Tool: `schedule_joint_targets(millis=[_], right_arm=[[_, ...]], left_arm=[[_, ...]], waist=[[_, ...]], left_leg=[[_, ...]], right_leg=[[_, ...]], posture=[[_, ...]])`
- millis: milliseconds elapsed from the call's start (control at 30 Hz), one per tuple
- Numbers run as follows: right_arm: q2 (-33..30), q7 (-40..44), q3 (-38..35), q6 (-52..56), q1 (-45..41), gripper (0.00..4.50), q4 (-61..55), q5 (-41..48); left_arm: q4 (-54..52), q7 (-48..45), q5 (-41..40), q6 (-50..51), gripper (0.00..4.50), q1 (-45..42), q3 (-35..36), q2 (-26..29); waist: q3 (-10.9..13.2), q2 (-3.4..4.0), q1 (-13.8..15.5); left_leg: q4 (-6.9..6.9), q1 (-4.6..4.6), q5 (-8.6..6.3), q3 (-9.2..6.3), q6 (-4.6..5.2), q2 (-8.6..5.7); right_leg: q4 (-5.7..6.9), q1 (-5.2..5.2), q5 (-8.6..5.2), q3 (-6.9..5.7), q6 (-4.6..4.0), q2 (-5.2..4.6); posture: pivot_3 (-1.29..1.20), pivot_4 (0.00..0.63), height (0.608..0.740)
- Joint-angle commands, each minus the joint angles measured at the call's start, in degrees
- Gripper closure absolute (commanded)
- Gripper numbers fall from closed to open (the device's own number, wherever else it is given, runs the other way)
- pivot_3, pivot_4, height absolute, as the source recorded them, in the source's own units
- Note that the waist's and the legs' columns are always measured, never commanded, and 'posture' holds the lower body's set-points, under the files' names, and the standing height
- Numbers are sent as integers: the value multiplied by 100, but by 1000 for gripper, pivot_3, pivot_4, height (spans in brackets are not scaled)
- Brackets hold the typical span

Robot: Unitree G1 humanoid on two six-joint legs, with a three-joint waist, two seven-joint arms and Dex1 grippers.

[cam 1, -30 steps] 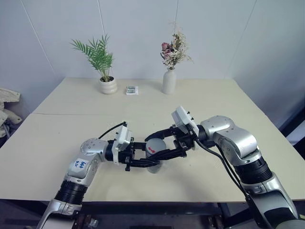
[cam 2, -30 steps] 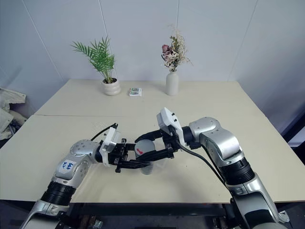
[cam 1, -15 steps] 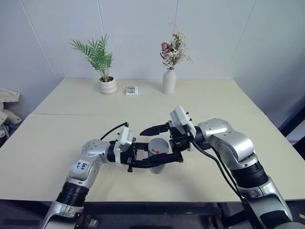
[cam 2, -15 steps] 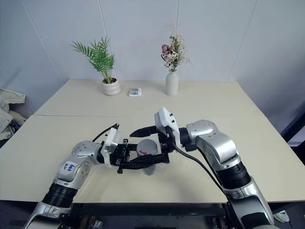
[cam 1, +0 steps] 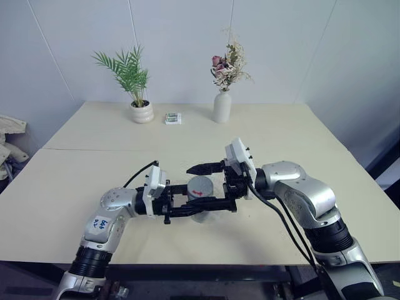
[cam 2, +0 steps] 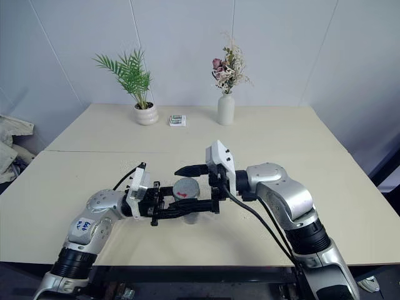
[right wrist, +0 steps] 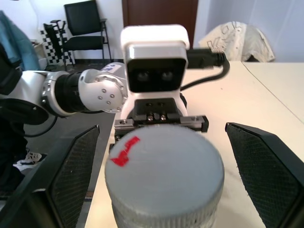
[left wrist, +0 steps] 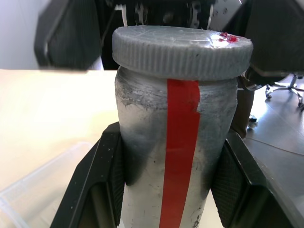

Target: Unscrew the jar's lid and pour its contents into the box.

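Above the near edge of the tabletop (cam 1: 75, 181), the jar (left wrist: 175, 156) is clamped upright by the left tool (cam 1: 194, 210), its lid (right wrist: 164, 164) still on, while the right tool (cam 1: 209, 185) is spread wide to either side of the lid.

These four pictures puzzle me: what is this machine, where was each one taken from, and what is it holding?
It is a two-armed humanoid robot at a table. Two pictures come from cameras in its head, looking down over its arms; the other two come from cameras on each wrist. The left gripper is shut on a small grey jar with a red stripe. The right gripper stands open, one finger on either side of the jar's ribbed lid, not gripping it. A potted plant, a vase of flowers and a small packet stand at the far edge.
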Motion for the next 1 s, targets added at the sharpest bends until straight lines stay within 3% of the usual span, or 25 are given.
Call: schedule_joint_targets(millis=[33, 533, 1000], right_arm=[[112, -215, -186, -84, -60, 20, -133, 42], [-14, -395, -525, -77, -114, 20, 64, 108], [-650, -394, -928, -141, 286, 20, 212, 221]], left_arm=[[-257, 39, -153, -96, 2438, -29, 59, -75], [-287, 82, -142, -203, 2438, 67, 102, -134], [-302, 83, -180, -145, 2438, 161, 176, -49]], waist=[[0, 0, -5], [0, 0, -2], [0, 0, 5]], left_leg=[[0, 0, 0, 0, 0, 0], [0, -1, 0, 0, 0, 0], [0, -1, 0, 0, 1, 0]], right_leg=[[0, 0, 0, 0, 0, 0], [-1, 0, 0, 0, 0, 0], [-2, 0, 0, 0, 0, 0]], posture=[[0, 150, 740], [0, 150, 740], [0, 150, 740]])
